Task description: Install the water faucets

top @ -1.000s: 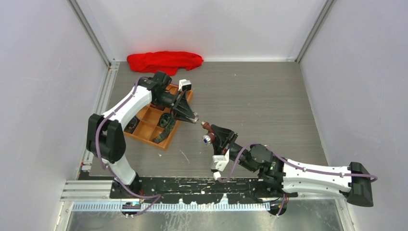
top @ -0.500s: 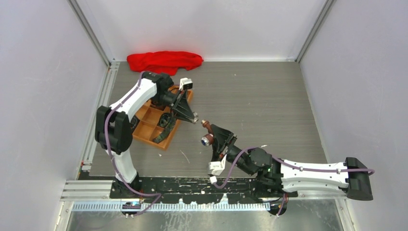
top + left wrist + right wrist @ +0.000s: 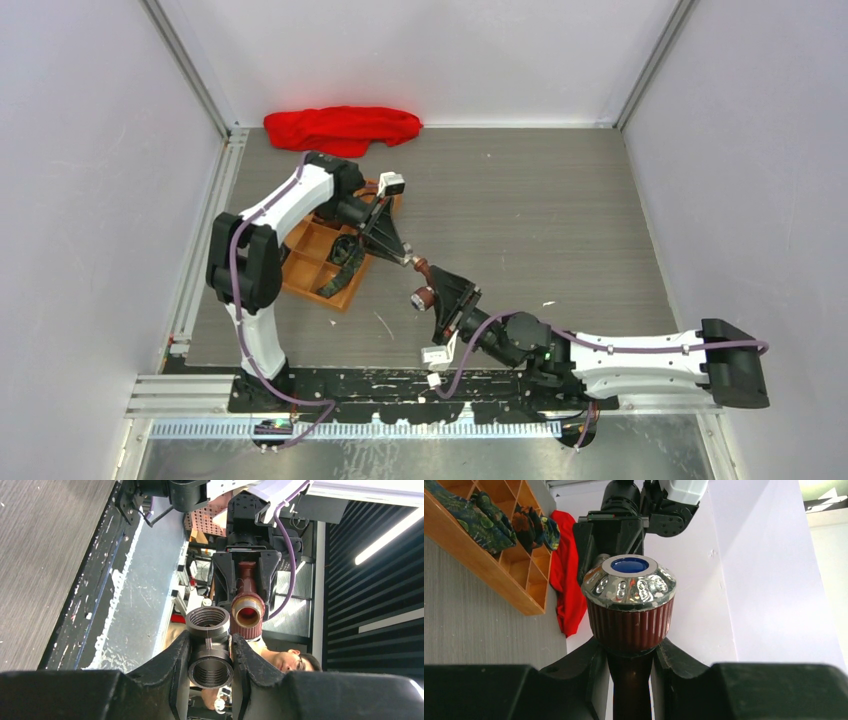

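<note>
L jaws grip dark tee fitting [image 3: 208, 647]; R jaws grip faucet [image 3: 247, 607] just beside fitting; threads should line up squarely.

L gripper [image 3: 210, 652] is pinching dark fitting [image 3: 207, 622], R gripper [image 3: 629, 652] is pinching faucet [image 3: 629, 600]; arms are reaching inward, tips near.
</note>
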{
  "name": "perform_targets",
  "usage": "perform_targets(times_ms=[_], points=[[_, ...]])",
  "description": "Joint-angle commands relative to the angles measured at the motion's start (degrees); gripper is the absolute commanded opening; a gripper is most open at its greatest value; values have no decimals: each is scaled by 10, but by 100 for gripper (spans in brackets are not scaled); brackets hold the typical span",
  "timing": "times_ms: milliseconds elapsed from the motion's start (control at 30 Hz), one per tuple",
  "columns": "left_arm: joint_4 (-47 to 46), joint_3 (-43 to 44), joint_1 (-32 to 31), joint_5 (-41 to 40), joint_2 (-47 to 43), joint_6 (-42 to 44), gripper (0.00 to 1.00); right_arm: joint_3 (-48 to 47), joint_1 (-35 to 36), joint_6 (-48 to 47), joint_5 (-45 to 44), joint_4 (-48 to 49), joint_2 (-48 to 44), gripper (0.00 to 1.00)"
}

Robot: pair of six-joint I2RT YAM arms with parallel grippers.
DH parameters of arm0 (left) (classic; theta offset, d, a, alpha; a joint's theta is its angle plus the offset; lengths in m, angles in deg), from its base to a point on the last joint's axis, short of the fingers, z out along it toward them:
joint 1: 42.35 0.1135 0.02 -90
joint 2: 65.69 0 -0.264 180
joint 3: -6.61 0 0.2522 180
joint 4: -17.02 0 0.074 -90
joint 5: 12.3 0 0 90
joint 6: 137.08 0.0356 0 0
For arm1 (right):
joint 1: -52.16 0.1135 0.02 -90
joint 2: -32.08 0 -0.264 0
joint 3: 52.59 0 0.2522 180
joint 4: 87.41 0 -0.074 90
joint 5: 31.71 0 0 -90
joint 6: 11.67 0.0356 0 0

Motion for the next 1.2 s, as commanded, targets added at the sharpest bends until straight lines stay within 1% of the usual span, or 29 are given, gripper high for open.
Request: perform_targets(times_ms=[0, 433, 1167], points=[[167, 16, -11, 162, -17, 126, 0, -6, 10, -22, -4, 53, 6, 0], [167, 60, -15, 161, -30, 92, 0, 4, 14, -33, -15, 69, 2, 0], [166, 78, -25, 163, -37, 89, 0, 4, 16, -40, -26, 64, 15, 0]])
